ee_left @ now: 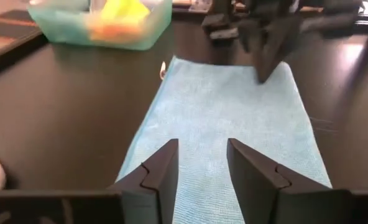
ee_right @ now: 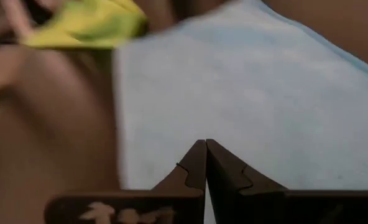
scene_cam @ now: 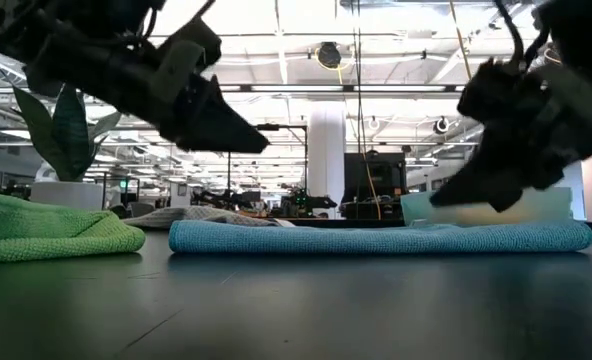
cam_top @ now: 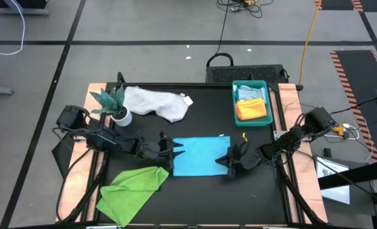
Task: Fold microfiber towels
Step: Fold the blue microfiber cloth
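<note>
Nearest the overhead camera's lower edge lies the lime green towel (cam_top: 132, 186), crumpled at the front left of the black surface (cam_top: 195, 194). Just beyond it, at the middle of the surface, the turquoise-blue towel (cam_top: 200, 155) lies flat, already a neat rectangle that looks folded at least once. My left tool (cam_top: 173, 151) hovers at its left edge with its fingers parted by a modest gap and nothing between them. My right tool (cam_top: 229, 160) hovers at the towel's right edge; its wrist view shows the fingertips pressed together with no cloth between them. From table height, both tools hang above the towel, not touching it.

At the back left, the white-grey towel (cam_top: 155, 102) lies rumpled beside a small plant (cam_top: 114, 106) in a white pot. At the back right, a teal tray (cam_top: 265, 87) holds a pale blue towel (cam_top: 248, 94) and an orange towel (cam_top: 252, 111), both folded.

I judge I am partway through folding the turquoise-blue towel, with two towels done and two unfolded. The next move likely calls for lowering a tool to pinch one edge, which means opening the right one first, then either folding the cloth once more or carrying it to the tray.
</note>
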Robot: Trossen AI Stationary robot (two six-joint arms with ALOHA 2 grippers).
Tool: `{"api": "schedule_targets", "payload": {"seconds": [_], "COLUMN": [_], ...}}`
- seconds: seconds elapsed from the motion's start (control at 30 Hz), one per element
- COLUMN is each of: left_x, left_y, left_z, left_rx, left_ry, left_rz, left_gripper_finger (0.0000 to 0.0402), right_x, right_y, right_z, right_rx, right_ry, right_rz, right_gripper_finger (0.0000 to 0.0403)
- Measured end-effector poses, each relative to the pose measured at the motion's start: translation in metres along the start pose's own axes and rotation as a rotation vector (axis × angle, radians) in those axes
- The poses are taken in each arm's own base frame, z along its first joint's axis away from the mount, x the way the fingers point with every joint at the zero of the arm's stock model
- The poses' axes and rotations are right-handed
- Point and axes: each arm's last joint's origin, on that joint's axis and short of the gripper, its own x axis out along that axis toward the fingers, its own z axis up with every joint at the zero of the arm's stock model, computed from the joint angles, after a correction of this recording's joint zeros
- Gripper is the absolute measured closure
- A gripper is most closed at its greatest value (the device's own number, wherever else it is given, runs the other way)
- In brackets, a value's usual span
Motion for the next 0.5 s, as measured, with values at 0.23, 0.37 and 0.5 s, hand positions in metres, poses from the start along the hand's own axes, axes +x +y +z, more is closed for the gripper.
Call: {"api": "schedule_targets", "payload": {"seconds": [0.23,0.37,0.5], "left_x": [0.024,0.032,0.030], "left_y": [0.018,0.032,0.035], "left_z": [-0.030,-0.045,-0.052], "left_rx": [-0.029,-0.073,-0.113], "left_ry": [0.098,0.177,0.270], "left_rz": [0.137,0.214,0.179], "left_gripper_finger": [0.0287,0.0298,0.0305], "right_x": [0.003,0.003,0.001], "right_y": [0.009,0.006,0.004], "right_z": [0.002,-0.009,-0.019], "right_rx": [-0.003,0.009,0.002], "right_ry": [0.035,0.124,0.241], "right_rz": [0.069,0.037,0.036], "right_gripper_finger": [0.0403,0.0403,0.0403]}}
